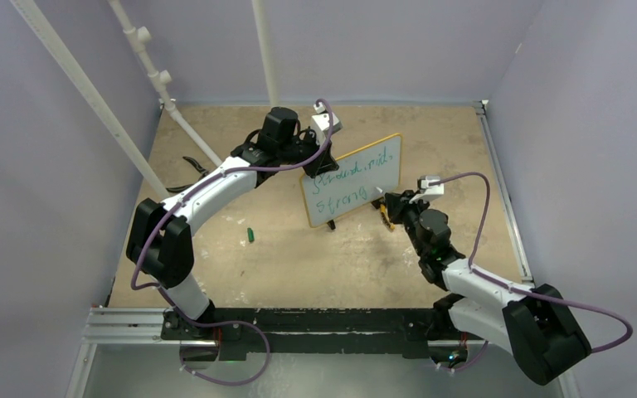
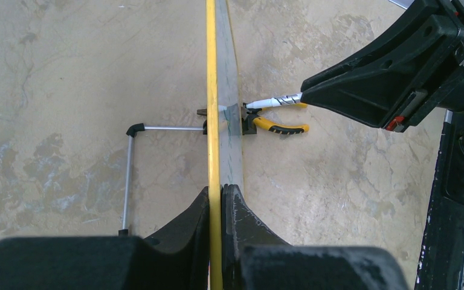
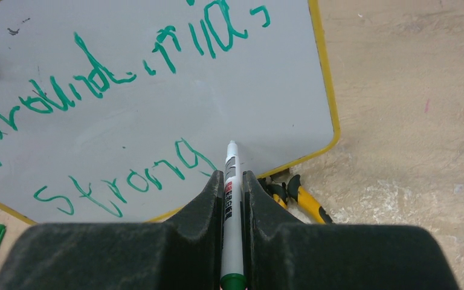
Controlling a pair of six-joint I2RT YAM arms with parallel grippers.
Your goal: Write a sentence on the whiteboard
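Observation:
The whiteboard (image 1: 367,194) stands tilted on the table, white with a yellow frame (image 2: 212,90). The sentence (image 3: 96,84) is two lines of green handwriting; the lower line reads "strong" (image 3: 127,181). My left gripper (image 2: 220,194) is shut on the board's yellow edge, at its upper left corner (image 1: 308,170). My right gripper (image 3: 232,179) is shut on a white marker (image 3: 231,169) with a green end. It sits at the board's lower right (image 1: 391,202). The marker's tip is at the white surface just right of "strong"; I cannot tell if it touches.
Yellow-handled pliers (image 3: 307,198) lie on the table under the board's lower right corner, also in the left wrist view (image 2: 279,126). A green marker cap (image 1: 250,235) lies left of the board. The board's wire stand (image 2: 130,172) sticks out behind it. White pipes (image 1: 153,79) run at the back left.

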